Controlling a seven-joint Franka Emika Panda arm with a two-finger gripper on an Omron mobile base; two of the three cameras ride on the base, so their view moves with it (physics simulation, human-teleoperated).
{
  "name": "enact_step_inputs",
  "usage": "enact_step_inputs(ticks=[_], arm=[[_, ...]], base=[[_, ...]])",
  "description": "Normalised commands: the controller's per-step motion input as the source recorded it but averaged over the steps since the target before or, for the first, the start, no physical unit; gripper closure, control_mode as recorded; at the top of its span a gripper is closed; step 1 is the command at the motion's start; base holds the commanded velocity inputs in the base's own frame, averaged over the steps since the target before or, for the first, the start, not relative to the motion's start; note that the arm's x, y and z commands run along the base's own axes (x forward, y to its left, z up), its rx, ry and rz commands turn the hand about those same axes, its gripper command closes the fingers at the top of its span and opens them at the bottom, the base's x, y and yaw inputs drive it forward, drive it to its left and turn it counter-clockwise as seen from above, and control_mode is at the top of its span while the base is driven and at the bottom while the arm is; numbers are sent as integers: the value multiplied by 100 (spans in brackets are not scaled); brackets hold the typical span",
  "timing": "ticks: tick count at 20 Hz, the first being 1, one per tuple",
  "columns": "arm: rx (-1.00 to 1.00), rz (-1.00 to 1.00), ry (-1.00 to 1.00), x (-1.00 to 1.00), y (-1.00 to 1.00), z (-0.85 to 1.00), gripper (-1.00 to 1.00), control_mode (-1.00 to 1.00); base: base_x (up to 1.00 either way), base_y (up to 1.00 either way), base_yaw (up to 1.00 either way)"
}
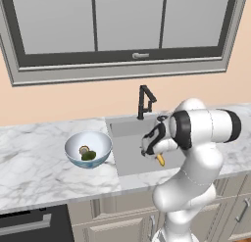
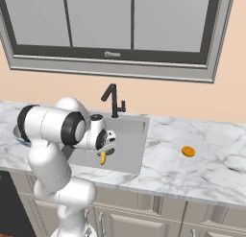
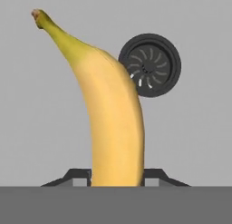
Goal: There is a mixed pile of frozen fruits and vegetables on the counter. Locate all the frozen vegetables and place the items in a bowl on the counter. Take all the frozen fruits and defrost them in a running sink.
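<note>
left base view: the gripper (image 1: 158, 157) is seen low over the sink (image 1: 128, 150), with the banana (image 1: 160, 159) hanging from it, yellow tip down. the jaws are clenched on the banana, which is carried above the basin and not yet laid in it. the bowl (image 1: 73, 147) stands on the counter (image 1: 34, 162) just left of the sink; a dark green vegetable (image 1: 89, 156) and a mushroom (image 1: 84, 150) lie inside it, so the vegetable half of the task is judged done. the black faucet (image 1: 143, 101) rises behind the basin; running water cannot be made out.

right base view: the same grip is seen from the other side, the banana (image 2: 102, 158) pointing down over the near part of the sink (image 2: 129, 140). the orange fruit (image 2: 188, 151) is left on the counter (image 2: 202, 164), well apart to the right of the basin, and is judged the last item to be fetched. the faucet (image 2: 114, 101) stands at the back edge.

hand view: the banana (image 3: 111, 123) is held at its lower end between the two dark fingertips (image 3: 154, 175), its stem pointing away. the drain (image 3: 152, 65) lies beyond it on the grey basin floor, partly covered by the fruit. the banana is held roughly over the drain, presumably so that it drops inside the basin for defrosting.
</note>
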Motion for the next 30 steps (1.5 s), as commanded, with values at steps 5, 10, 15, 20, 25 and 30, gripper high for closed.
enact_step_inputs(ticks=[5, 10, 15, 20, 25, 30], arm=[[0, 0, -2, 3, 2, -34, 100, -100], [0, 0, 0, 12, 18, -23, -100, -100], [0, 0, -2, 6, 0, -5, -100, -100], [1, 0, -1, 1, -1, 14, -100, -100], [16, -4, -2, -5, -30, 95, -100, -100], [13, -1, 1, -1, -32, 100, -100, -100]], base=[[0, 0, 0], [0, 0, 0], [0, 0, 0], [0, 0, 0], [0, 0, 0], [0, 0, 0]])
